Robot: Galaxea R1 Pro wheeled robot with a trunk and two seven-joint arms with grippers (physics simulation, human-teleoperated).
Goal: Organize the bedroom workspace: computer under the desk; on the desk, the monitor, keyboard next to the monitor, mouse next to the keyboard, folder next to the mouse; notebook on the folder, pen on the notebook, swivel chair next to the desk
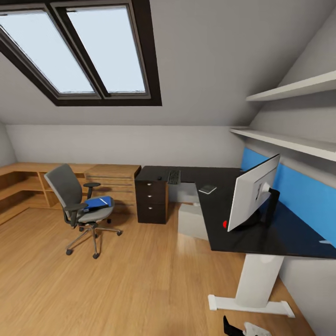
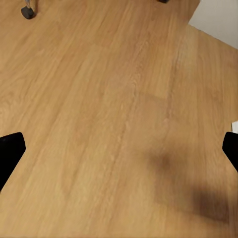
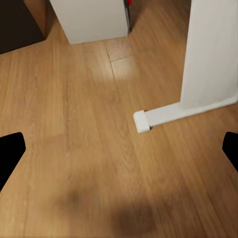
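The grey swivel chair (image 1: pixel 77 205) stands on the wood floor left of the black L-shaped desk (image 1: pixel 261 238). A blue folder (image 1: pixel 99 202) lies on its seat. On the desk stand the white monitor (image 1: pixel 254 191), a dark keyboard (image 1: pixel 173 176) with a small mouse (image 1: pixel 159 178) beside it, and a grey notebook (image 1: pixel 207 189). The white computer (image 1: pixel 192 219) sits under the desk. My left gripper (image 2: pixel 119 148) and right gripper (image 3: pixel 119 148) both hang open over bare floor, holding nothing.
A dark drawer cabinet (image 1: pixel 151 200) stands under the desk's far end, with low wooden shelving (image 1: pixel 28 186) along the back wall. The desk's white leg (image 3: pixel 210 54) and foot (image 3: pixel 168 116) are close to my right gripper. A chair caster (image 2: pixel 27 11) shows by my left gripper.
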